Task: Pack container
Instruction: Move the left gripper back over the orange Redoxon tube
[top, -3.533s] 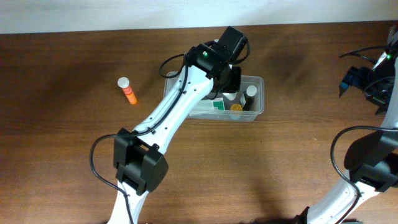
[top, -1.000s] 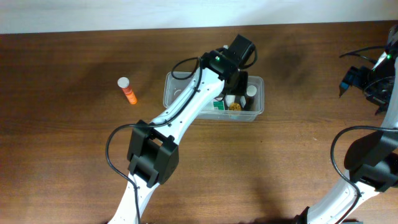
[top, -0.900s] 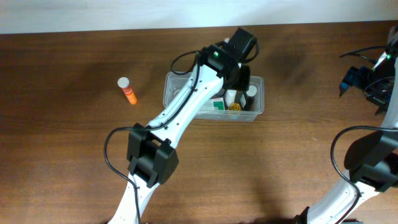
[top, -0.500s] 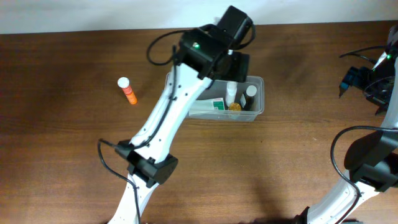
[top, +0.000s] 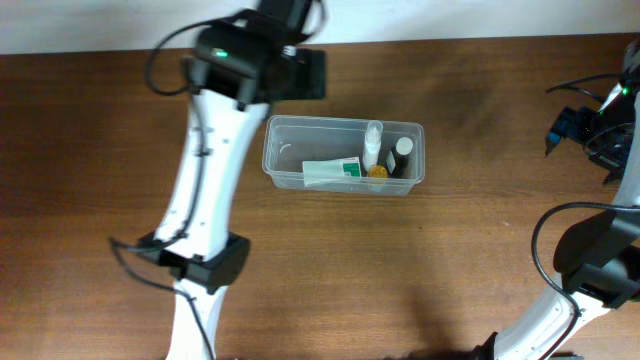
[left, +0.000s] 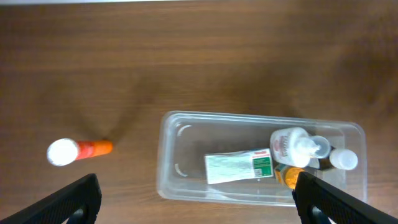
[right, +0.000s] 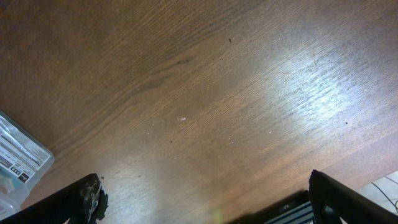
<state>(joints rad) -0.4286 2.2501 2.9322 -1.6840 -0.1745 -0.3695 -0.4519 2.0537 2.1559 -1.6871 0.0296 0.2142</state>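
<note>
Container (top: 290, 150) rests on dark wooden table (top: 90, 230), white band (top: 100, 25) along its edge.

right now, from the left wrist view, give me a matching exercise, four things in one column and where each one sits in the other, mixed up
Things:
1. orange tube
2. green and white box
3. white bottle
4. container

Places:
a. inside the container, near its middle
b. on the wooden table, holding several items
c. on the table, outside the container
d. inside the container, at the end far from the orange tube

Pairs: 1-c, 2-a, 3-d, 4-b
</note>
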